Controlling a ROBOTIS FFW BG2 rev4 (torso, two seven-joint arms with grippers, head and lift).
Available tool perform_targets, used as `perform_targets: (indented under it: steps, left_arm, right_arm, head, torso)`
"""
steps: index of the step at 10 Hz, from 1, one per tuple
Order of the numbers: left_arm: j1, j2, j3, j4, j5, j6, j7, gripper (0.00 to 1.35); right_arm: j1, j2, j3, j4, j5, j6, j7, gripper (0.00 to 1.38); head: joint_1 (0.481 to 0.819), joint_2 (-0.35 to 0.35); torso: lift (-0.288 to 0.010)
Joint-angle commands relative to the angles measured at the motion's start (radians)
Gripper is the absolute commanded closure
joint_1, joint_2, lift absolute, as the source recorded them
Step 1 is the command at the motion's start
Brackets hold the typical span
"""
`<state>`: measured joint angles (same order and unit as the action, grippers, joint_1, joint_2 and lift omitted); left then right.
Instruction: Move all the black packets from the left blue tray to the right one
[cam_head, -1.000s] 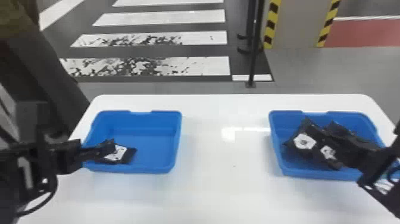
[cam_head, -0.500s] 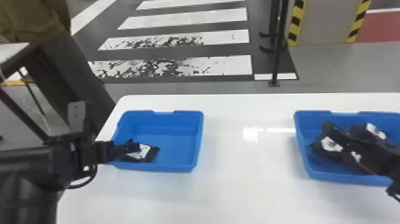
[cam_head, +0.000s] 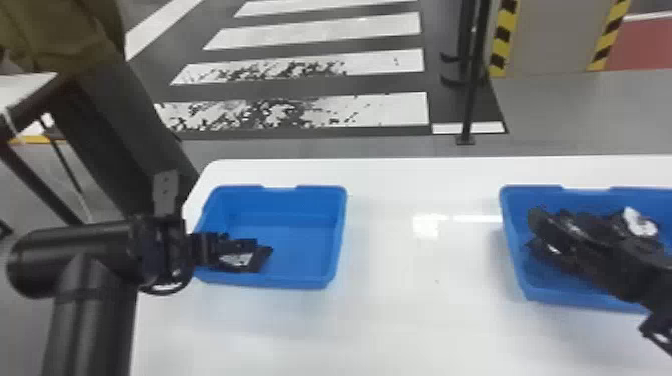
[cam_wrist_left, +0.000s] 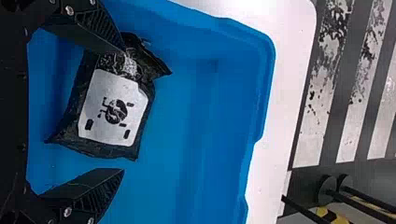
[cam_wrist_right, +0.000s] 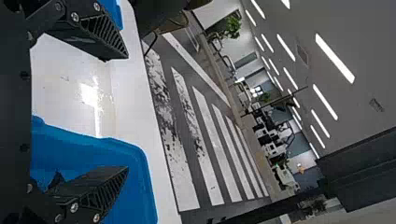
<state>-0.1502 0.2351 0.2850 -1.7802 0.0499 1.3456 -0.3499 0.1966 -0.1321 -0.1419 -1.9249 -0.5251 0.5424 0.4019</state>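
I have my left gripper (cam_head: 235, 246), with its flat black fingers, down in the rectangular blue plastic tray (cam_head: 285, 285) on the left, at that tray's left side and toward my edge of the table. In the left wrist view its jaws stand wide apart and grip nothing; one fingertip overlaps the crumpled end of a black packet with a white printed label (cam_wrist_left: 112, 112), while the other finger stands apart from it. Whether that first tip touches the packet, I can't tell. The packet lies label up on the floor of the tray, slightly skewed. My right gripper (cam_head: 560, 232) is over the matching blue plastic tray on the right (cam_head: 517, 265), its arm coming in from the right edge of my head view. In the right wrist view its jaws are also spread wide, and I see nothing caught between them; one finger is over the tray, the other over the table. Beneath and beside that gripper I make out a heap of black packets with white labels (cam_head: 640, 223), too overlapped for me to count. Both trays sit on a glossy white table (cam_head: 425, 310), well apart. Beyond it runs a dark floor with worn white stripes (cam_head: 350, 112), and a thin black metal pole (cam_head: 471, 100) stands on the grey floor behind the table.
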Motion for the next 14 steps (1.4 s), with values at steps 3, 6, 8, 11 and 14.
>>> perform_targets:
  steps: [3, 6, 8, 11, 14]
  left_arm:
    - [-0.073, -0.003, -0.020, 0.125, -0.022, 0.044, 0.022, 0.17]
    - [-0.098, -0.008, -0.024, 0.196, -0.022, 0.041, 0.022, 0.95]
    - [-0.076, -0.010, -0.018, 0.179, 0.012, 0.007, 0.019, 1.20]
    - [0.037, -0.016, 0.002, -0.074, 0.108, 0.004, 0.016, 1.20]
    - [0.121, -0.014, -0.010, -0.241, 0.168, -0.037, -0.007, 1.20]
  right_arm:
    - [0.014, 0.005, 0.014, 0.002, -0.015, 0.000, 0.000, 0.18]
    - [0.009, 0.005, 0.020, 0.012, -0.037, 0.000, 0.000, 0.18]
    - [0.012, 0.003, 0.020, 0.014, -0.049, 0.000, 0.003, 0.18]
    - [0.012, 0.005, 0.020, 0.009, -0.055, 0.000, 0.003, 0.18]
    - [0.012, 0.005, 0.028, 0.007, -0.067, 0.000, 0.005, 0.18]
  head:
    - [0.695, 0.223]
    - [0.695, 0.223]
    - [0.695, 0.225]
    - [0.695, 0.209]
    - [0.695, 0.185]
  torso:
    - [-0.140]
    - [-0.140]
    - [-0.140]
    - [-0.140]
    - [-0.140]
